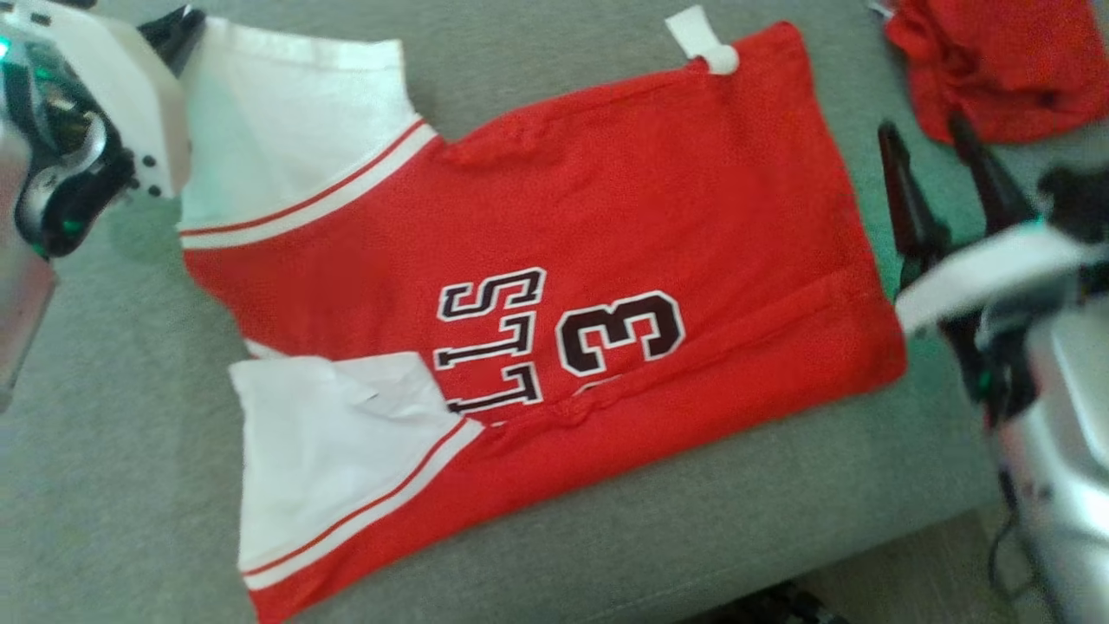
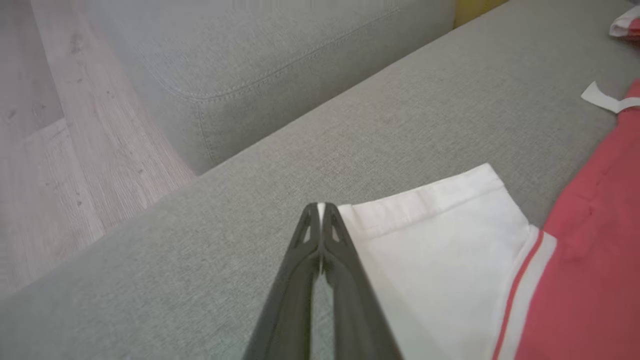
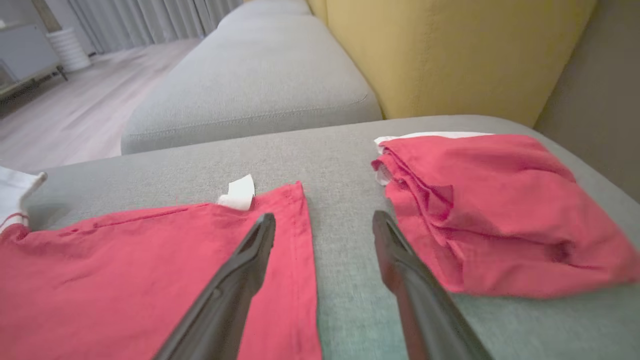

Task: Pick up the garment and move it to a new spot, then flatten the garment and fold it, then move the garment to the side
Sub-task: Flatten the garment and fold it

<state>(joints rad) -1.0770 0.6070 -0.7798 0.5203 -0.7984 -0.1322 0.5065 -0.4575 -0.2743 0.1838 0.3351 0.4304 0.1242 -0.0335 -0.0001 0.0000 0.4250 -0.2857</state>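
A red jersey (image 1: 606, 217) with white sleeves and dark "3" lettering lies on the grey sofa seat (image 1: 113, 433) with its near side folded over the front. My left gripper (image 1: 178, 26) sits at the far corner of the upper white sleeve (image 1: 286, 130). In the left wrist view its fingers (image 2: 320, 207) are shut at the sleeve's (image 2: 440, 250) hem corner, a white sliver showing between them. My right gripper (image 1: 927, 139) hangs open just past the jersey's bottom hem. In the right wrist view it (image 3: 324, 217) straddles the hem edge of the jersey (image 3: 125, 260), holding nothing.
A second red garment (image 1: 1005, 61) lies bunched at the far right, close to my right fingers (image 3: 500, 210). A yellow back cushion (image 3: 450, 50) stands behind it. Another grey sofa section (image 2: 275, 50) and wooden floor (image 2: 50, 150) lie beyond the left gripper.
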